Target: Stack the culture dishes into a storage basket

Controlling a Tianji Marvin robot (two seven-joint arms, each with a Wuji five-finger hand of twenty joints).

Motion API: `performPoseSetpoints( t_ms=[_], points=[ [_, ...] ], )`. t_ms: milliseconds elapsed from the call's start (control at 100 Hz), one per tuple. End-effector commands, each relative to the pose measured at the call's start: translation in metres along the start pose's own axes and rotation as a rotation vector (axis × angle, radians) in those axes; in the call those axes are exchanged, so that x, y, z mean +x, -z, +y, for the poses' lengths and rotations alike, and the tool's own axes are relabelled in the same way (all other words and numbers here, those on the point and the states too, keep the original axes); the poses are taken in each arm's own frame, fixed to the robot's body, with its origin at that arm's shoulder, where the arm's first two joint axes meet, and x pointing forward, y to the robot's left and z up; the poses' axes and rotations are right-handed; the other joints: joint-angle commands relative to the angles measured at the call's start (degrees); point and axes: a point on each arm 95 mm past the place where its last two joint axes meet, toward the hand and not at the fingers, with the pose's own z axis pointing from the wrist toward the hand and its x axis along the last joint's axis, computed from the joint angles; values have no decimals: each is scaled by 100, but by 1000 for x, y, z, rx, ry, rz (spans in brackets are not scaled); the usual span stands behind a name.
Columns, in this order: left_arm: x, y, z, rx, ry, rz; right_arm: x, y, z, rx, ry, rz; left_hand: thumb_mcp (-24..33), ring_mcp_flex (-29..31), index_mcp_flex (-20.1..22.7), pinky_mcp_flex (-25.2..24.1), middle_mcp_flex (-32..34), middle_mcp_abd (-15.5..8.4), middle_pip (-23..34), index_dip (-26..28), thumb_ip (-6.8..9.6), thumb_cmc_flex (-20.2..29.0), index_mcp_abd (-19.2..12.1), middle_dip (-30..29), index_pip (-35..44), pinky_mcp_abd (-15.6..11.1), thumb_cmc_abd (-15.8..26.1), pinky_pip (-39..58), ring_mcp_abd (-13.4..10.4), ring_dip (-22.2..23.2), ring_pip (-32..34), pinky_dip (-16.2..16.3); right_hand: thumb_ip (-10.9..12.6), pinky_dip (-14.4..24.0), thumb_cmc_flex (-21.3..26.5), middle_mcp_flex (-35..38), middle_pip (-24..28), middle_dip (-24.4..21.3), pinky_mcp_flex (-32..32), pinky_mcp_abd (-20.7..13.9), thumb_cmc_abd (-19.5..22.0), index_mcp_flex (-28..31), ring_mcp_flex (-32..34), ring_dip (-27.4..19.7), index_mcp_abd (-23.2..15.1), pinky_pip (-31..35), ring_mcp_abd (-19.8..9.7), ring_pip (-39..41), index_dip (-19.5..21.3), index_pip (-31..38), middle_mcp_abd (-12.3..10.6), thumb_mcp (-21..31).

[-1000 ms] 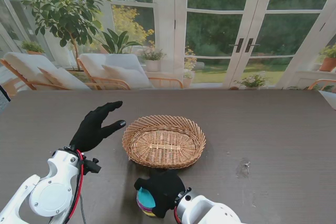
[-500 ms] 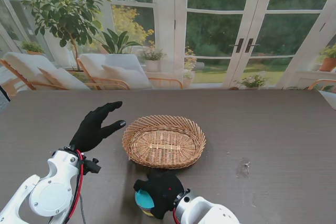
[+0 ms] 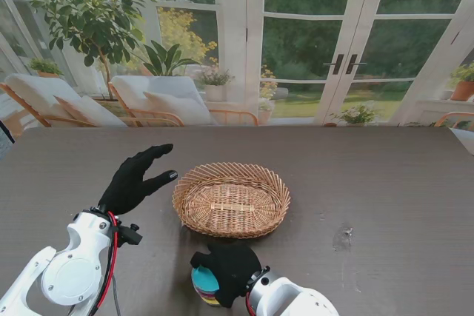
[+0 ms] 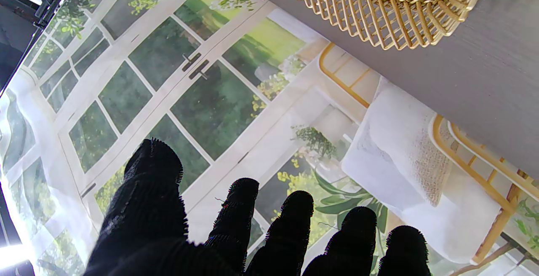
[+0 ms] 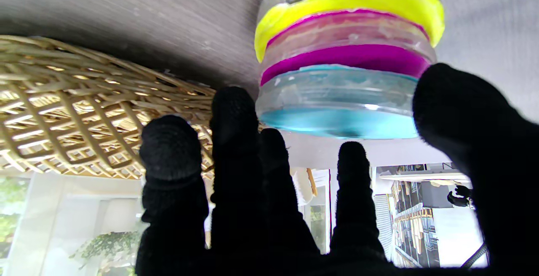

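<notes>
Stacked coloured culture dishes [image 5: 343, 73], beside empty wicker basket [image 3: 231, 199]

The right hand [image 3: 226, 270] has shifted only a little above the stack of dishes [image 3: 204, 286]. One second ago, the blue top dish and the yellow and pink edges under it showed on the left of the hand. Half a second ago the hand covered more, and mostly the blue showed. Now the hand sits slightly nearer to me, and the lower coloured edges show again.
</notes>
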Motion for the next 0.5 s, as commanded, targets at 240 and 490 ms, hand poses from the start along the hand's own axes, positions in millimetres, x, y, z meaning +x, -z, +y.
performPoseSetpoints(
  t_ms=[240, 490],
  points=[
    [-1, 0, 3, -26, 8, -6, 1, 3, -3, 5, 7, -1, -90, 3, 18, -114, -137, -7, -20, -19, 153, 179, -77, 44, -33, -37, 317, -89, -22, 39, 30, 49, 147, 11, -203, -453, 45, 88, -1014, 71, -153, -296, -333, -54, 13, -118, 188, -131, -81, 4, -133, -90],
    [-1, 0, 3, -28, 7, -6, 1, 10, 6, -25, 4, 0, -90, 0, 17, -113, -143, -8, -23, -20, 154, 183, -73, 43, -33, -30, 318, -89, -19, 41, 29, 50, 118, -219, -365, -627, -184, -57, -1587, 487, -55, -296, -817, -486, 61, -1034, 526, -1226, -120, -45, -165, -218]
  ],
)
